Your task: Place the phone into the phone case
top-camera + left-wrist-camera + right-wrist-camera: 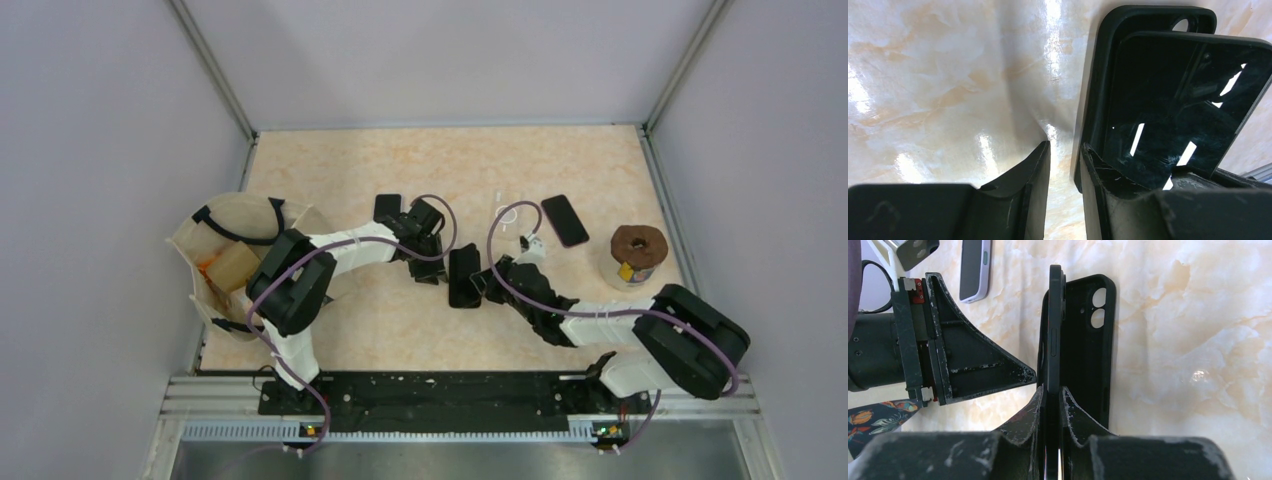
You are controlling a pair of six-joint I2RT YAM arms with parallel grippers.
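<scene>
My right gripper [1053, 390] is shut on the black phone [1055, 315]. It holds the phone on its long edge, tilted over the open black phone case [1093, 350], which lies flat on the table with its camera holes showing. In the left wrist view the phone [1178, 100] leans inside the case [1098, 75]. My left gripper [1065, 145] stands just left of the case, slightly open with only table between its fingers. Its right finger [1093, 170] is at the case's near corner. From above, the case [462, 290] lies between the left gripper [438, 268] and the right gripper [490, 283].
A second black phone [565, 220] lies at the back right. A brown ring sits on a white cup [637, 250] to the right. A dark phone with a pale rim [387, 207] lies behind the left gripper and shows in the right wrist view [973, 270]. A cloth bag [235, 255] is at the left edge.
</scene>
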